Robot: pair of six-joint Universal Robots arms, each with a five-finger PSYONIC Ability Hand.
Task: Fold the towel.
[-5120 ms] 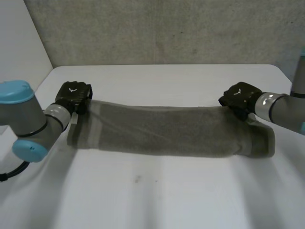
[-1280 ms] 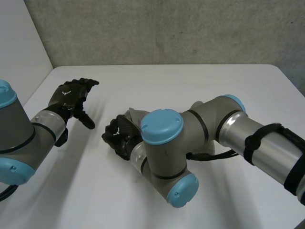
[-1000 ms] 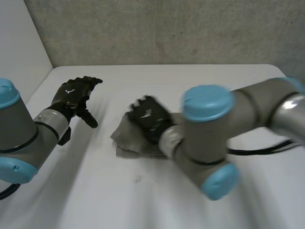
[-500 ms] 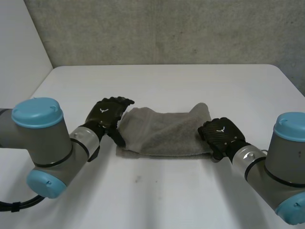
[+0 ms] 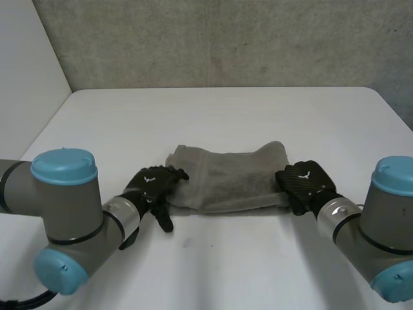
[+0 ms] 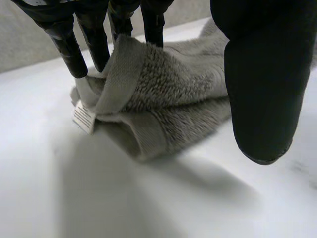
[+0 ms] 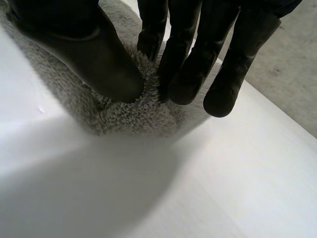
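The folded towel (image 5: 229,181) lies on the surface (image 5: 213,116) between both hands. The left hand (image 5: 150,187) has its fingers (image 6: 67,44) straight and spread, with the tips touching one towel end and the thumb (image 6: 262,79) clear. The right hand (image 5: 303,184) pinches the other end narrowly between fingers (image 7: 185,74) and thumb (image 7: 99,59).

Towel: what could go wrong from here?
1. The left hand has fingers on the towel corner but its thumb is clear, so a lift may drop that end.
2. The right hand pinches just the bunched edge; it may slip out or drag layers apart.
3. The left end's layers sit uneven, so the next fold could come out skewed.
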